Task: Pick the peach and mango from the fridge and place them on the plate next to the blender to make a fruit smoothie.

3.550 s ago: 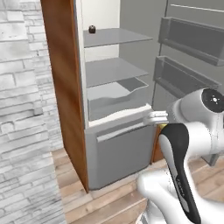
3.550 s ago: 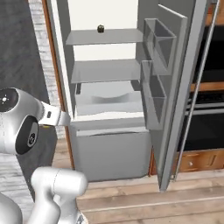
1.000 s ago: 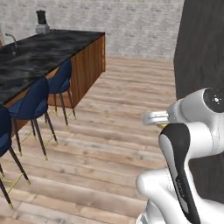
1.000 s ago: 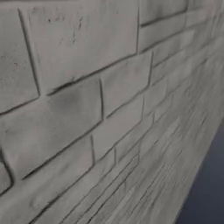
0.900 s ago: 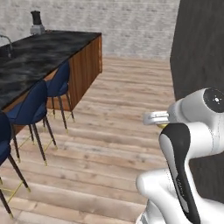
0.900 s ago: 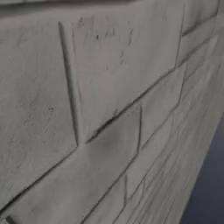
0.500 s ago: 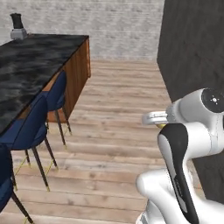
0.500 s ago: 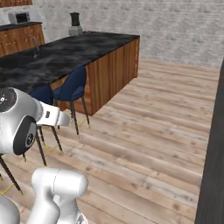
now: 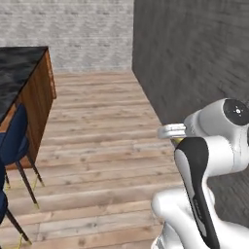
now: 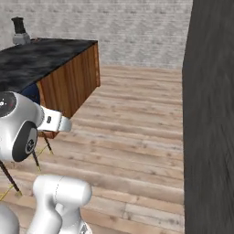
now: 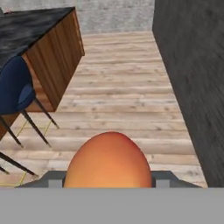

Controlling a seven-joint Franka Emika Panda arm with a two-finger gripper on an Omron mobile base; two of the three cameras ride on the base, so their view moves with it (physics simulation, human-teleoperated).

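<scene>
Island (image 10: pixel 68 68) with black top at 10 o'clock in the right base view, blender (image 10: pixel 19 31) on its far end. Peach (image 11: pixel 108 161), smooth, orange shading to red on top, sits at 6 o'clock in the hand view, probably gripped, though the fingers are hidden, so I cannot tell

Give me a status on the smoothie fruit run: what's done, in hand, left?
Done: one fruit is out of the fridge; an orange-red fruit, likely the peach, sits at the gripper in the hand view. In hand: carrying it across the wood floor past the dark-topped island, where the blender stands at the far end. Left: setting it on the plate, then fetching the mango.
</scene>
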